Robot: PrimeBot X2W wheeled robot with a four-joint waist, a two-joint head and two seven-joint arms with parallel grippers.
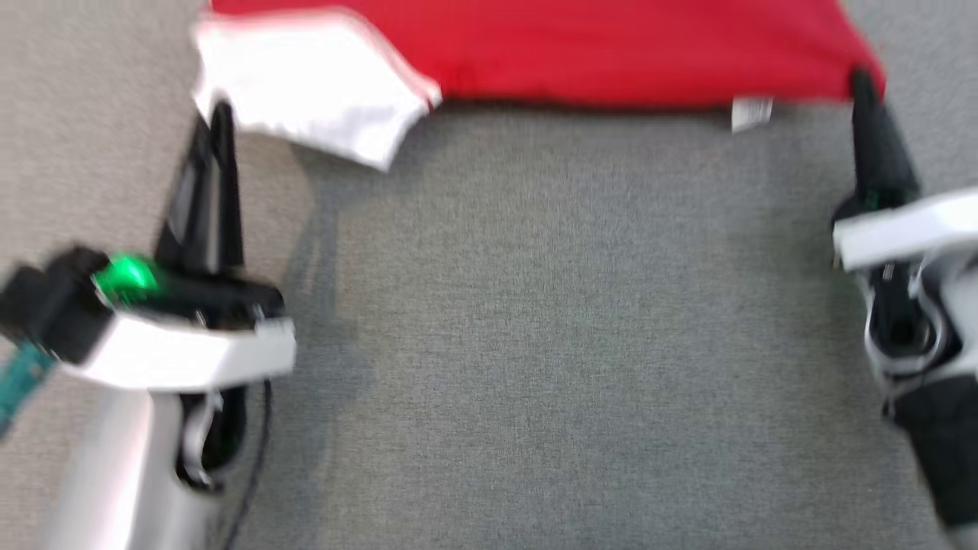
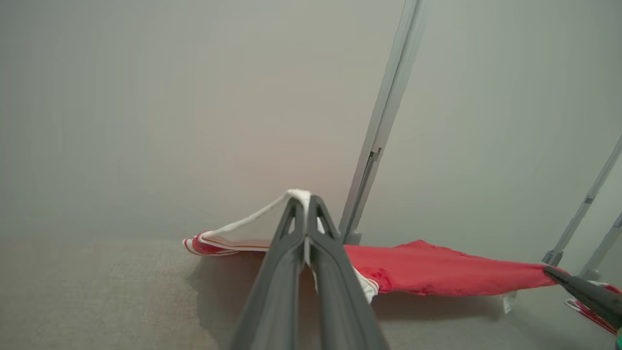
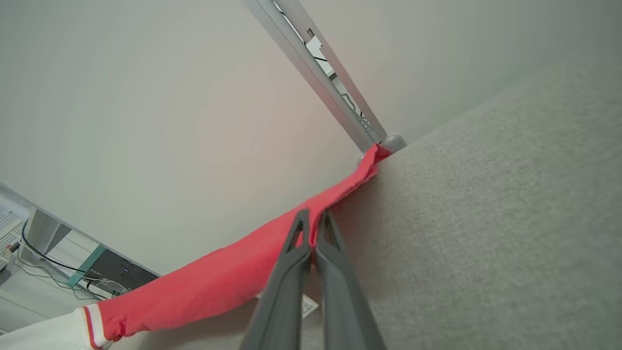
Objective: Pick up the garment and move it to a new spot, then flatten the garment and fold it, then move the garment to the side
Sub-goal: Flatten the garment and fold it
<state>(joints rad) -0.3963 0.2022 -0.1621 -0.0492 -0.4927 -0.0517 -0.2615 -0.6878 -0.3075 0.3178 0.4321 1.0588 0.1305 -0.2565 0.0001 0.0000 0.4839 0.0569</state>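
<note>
A red garment [image 1: 611, 53] with white sleeves stretches across the top of the head view, lifted a little off the grey carpeted surface [image 1: 535, 344]. My left gripper [image 1: 221, 114] is shut on the white sleeve [image 1: 313, 80] at its near left edge; in the left wrist view the white cloth [image 2: 272, 214] is pinched at the fingertips of my left gripper [image 2: 305, 198]. My right gripper [image 1: 862, 80] is shut on the garment's red right corner; the right wrist view has the red fabric [image 3: 233, 277] clamped between the fingertips of my right gripper [image 3: 313, 216]. A white label [image 1: 751, 113] hangs from the hem.
A pale wall with slanted metal frame bars [image 2: 384, 121] stands behind the surface. Shelving with cables [image 3: 43, 253] is at the lower left of the right wrist view. Bare carpet spreads between the two arms.
</note>
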